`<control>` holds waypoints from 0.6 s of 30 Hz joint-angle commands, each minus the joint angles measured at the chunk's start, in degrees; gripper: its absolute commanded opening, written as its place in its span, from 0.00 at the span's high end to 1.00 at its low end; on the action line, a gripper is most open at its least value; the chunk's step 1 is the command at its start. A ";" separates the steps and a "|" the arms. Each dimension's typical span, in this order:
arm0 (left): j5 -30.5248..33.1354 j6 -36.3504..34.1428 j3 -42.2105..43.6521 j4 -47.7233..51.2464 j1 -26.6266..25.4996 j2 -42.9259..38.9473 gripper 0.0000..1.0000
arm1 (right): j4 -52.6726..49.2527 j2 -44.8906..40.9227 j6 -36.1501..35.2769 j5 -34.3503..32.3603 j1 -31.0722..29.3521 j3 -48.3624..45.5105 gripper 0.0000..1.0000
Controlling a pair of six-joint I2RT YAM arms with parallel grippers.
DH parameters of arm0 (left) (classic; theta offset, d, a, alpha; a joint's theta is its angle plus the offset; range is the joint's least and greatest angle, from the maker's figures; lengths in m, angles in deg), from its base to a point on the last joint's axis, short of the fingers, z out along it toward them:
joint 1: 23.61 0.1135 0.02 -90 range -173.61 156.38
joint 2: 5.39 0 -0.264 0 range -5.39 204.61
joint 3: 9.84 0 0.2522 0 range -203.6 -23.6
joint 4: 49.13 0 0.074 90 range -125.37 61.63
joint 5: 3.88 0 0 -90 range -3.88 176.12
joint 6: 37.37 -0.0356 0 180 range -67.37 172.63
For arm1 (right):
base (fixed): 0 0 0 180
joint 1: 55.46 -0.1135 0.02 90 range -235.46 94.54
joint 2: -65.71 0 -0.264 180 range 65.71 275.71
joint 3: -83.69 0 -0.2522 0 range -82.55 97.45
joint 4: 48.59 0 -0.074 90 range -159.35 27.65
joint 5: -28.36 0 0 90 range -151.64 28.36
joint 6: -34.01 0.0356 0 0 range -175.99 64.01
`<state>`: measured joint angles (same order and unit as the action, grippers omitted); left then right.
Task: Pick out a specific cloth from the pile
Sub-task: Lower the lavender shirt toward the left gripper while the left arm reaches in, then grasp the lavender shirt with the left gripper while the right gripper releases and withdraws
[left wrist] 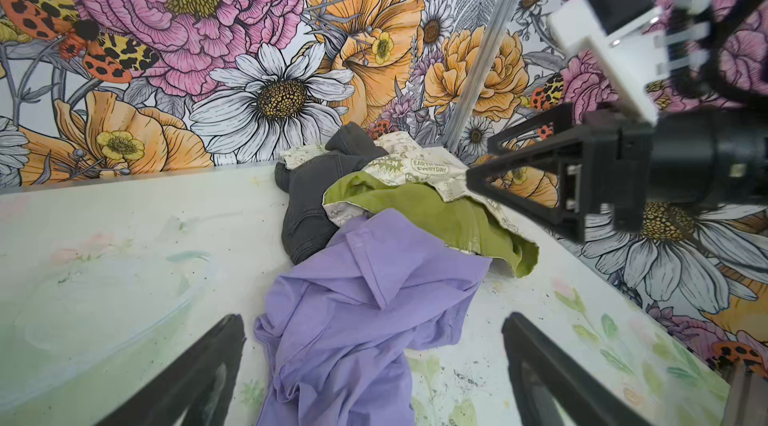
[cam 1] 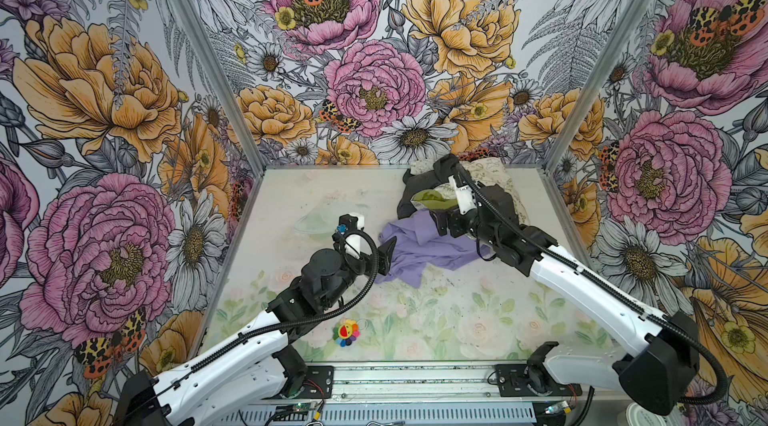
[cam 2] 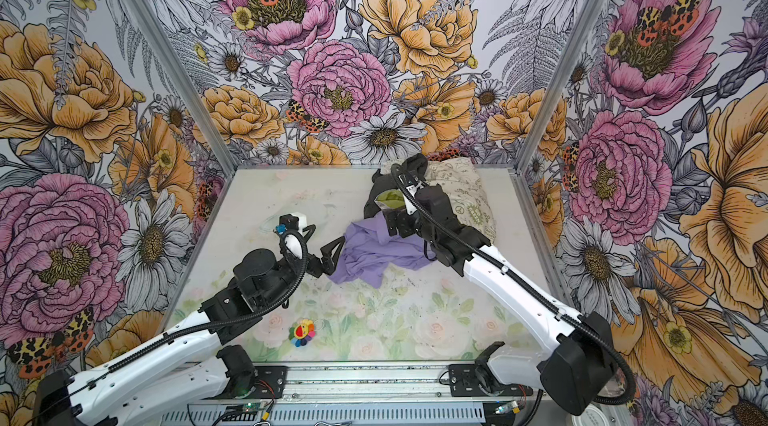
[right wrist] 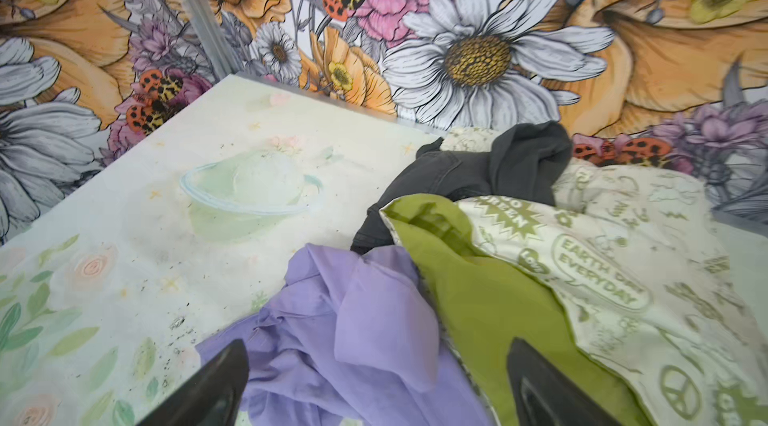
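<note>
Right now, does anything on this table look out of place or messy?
Yes: a small rainbow flower toy lies alone near the front edge, far from the pile, and dark specks dirty the table beside the lavender cloth.

Soft matt lavender cloth (left wrist: 353, 320), heavier charcoal garment (left wrist: 307, 203) with stitched seams, smooth printed tabletop (left wrist: 145, 216)

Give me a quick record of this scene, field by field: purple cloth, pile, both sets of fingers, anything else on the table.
purple cloth: crumpled on the table, far edge touching the pile
pile: dark grey garment, cream printed cloth with green lining, far right corner
left fingers: open, at the cloth's left edge, gripping nothing
right fingers: open, over where cloth meets pile, holding nothing
other: small rainbow flower toy
</note>
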<state>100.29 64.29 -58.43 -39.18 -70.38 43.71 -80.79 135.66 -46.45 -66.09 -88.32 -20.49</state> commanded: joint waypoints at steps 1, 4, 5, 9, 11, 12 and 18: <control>0.53 0.05 -3.71 2.56 -0.52 4.36 0.02 | -2.87 -3.61 -0.36 -4.33 0.72 -1.85 0.02; -1.38 -0.50 -6.94 3.87 -0.50 10.46 0.02 | -3.15 -6.53 0.38 -5.12 2.03 -3.29 0.02; -1.78 -0.69 -8.18 4.34 -0.44 12.84 0.02 | -3.19 -7.28 0.76 -5.21 2.50 -3.45 0.01; -6.78 -1.90 -12.69 5.14 -0.54 21.72 0.05 | -3.30 -9.61 1.83 -7.37 4.27 -3.77 0.01; -7.98 -3.15 -15.69 6.57 -1.17 26.97 0.07 | -3.33 -10.84 2.52 -9.19 5.27 -3.93 0.01; -8.35 -4.27 -17.08 7.37 -1.62 29.05 0.09 | -3.51 -11.41 2.86 -9.82 5.82 -3.99 0.00; -4.82 -12.97 -27.89 12.01 -6.75 43.16 0.22 | -3.82 -15.28 7.48 -9.96 12.22 -6.05 0.01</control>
<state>94.68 57.12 -82.17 -30.24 -74.81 83.36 -84.41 122.20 -42.23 -74.53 -78.33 -25.64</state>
